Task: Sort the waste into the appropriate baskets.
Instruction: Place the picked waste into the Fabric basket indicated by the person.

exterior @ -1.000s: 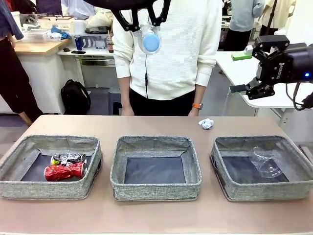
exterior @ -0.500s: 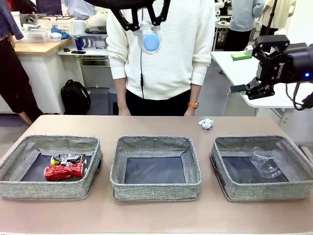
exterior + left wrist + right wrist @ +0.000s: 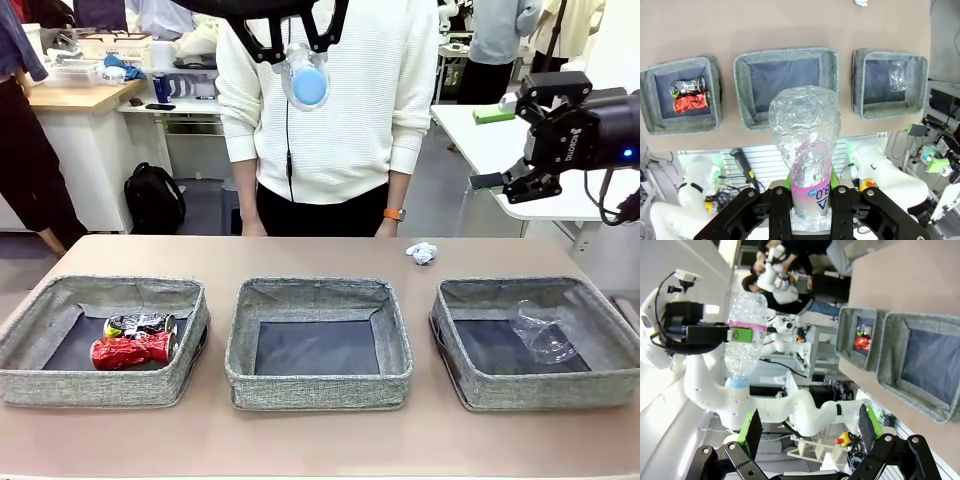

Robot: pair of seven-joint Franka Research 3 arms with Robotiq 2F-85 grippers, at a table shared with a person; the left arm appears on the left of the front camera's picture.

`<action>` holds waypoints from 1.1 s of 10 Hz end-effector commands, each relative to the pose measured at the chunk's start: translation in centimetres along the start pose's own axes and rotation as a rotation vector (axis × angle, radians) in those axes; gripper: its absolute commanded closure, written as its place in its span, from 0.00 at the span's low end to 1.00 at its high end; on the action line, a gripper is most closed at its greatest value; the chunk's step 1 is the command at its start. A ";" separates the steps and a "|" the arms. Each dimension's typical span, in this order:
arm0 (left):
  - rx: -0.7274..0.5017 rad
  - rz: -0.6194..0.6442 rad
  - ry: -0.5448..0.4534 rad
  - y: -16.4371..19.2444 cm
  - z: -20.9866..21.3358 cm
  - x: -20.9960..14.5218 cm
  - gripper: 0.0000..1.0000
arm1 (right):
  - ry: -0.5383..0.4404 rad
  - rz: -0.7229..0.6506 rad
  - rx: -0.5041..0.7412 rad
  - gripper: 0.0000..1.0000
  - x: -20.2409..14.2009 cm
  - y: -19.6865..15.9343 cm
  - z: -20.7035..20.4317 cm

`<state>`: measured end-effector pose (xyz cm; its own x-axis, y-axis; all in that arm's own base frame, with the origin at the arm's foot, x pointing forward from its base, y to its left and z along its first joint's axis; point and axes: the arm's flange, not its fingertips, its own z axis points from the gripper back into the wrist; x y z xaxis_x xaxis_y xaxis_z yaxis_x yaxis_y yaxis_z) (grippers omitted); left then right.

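Left hand (image 3: 810, 202): was clamped on the clear plastic bottle (image 3: 805, 130), held high above the surface (image 3: 320, 440).
Right hand (image 3: 808, 432): stood raised toward the surface's right edge, its jaws wide apart.
Baskets: three sat in a row along the near edge.
Left basket (image 3: 60, 385): held the crushed red can (image 3: 132, 350) beside the crushed dark printed can (image 3: 140, 324).
Middle basket (image 3: 318, 385): sat between the other two.
Right basket (image 3: 540, 390): held the clear plastic cup (image 3: 542, 332).
Paper ball (image 3: 422, 253): lay near the far edge, right of centre.
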<state>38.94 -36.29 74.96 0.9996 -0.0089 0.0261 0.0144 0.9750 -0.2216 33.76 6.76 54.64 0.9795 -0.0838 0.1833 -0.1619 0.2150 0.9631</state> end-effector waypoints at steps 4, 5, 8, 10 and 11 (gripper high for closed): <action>-0.010 -0.011 -0.008 0.4 0.0 -0.3 0.78 | -0.021 -0.015 0.015 0.00 0.2 0.4 -0.2; -0.010 -0.011 -0.008 0.4 0.0 -0.3 0.78 | -0.021 -0.015 0.015 0.00 0.2 0.4 -0.2; -0.010 -0.011 -0.008 0.4 0.0 -0.3 0.78 | -0.021 -0.015 0.015 0.00 0.2 0.4 -0.2; -0.010 -0.011 -0.008 0.4 0.0 -0.3 0.78 | -0.021 -0.015 0.015 0.00 0.2 0.4 -0.2; -0.010 -0.011 -0.008 0.4 0.0 -0.3 0.78 | -0.021 -0.015 0.015 0.00 0.2 0.4 -0.2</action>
<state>38.94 -36.30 74.96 0.9996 -0.0089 0.0260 0.0144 0.9750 -0.2216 33.76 6.76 54.64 0.9795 -0.0838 0.1833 -0.1619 0.2150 0.9631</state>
